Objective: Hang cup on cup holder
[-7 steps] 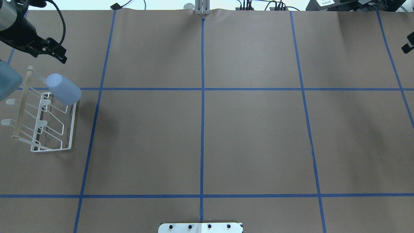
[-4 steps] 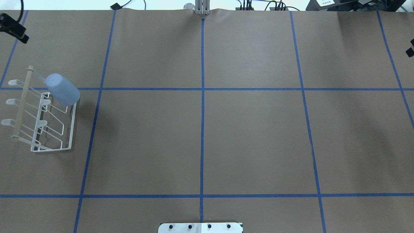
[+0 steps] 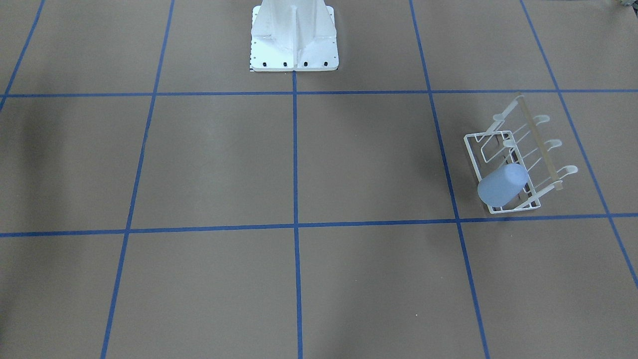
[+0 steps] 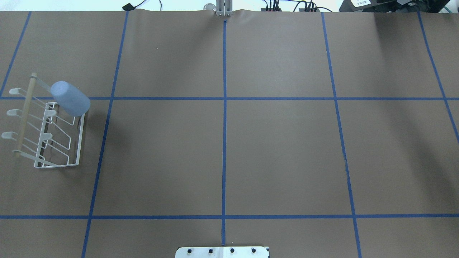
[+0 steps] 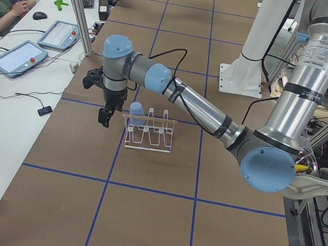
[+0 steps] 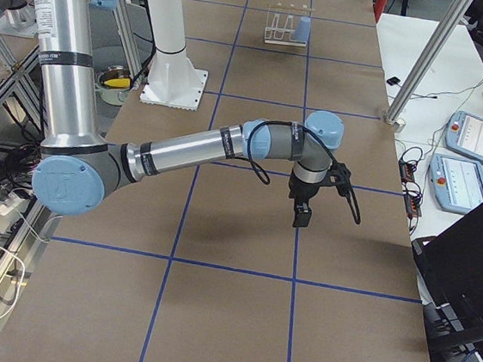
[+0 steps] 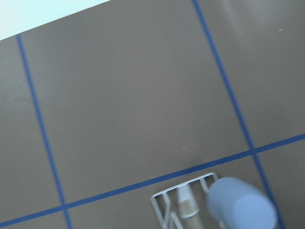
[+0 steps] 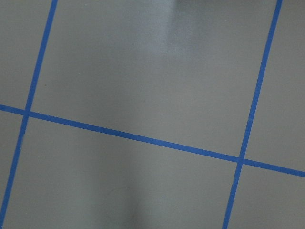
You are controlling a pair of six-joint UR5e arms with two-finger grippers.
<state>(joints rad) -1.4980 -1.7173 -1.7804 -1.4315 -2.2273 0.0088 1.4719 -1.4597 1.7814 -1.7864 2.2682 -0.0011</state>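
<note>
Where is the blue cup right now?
In the overhead view the cup hangs on the far end of the cup holder, near the view's left edge.

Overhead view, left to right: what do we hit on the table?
wooden rod → cup → robot base plate. The cup holder frame spans from the rod to under the cup, so it is not placed in the order.
</note>
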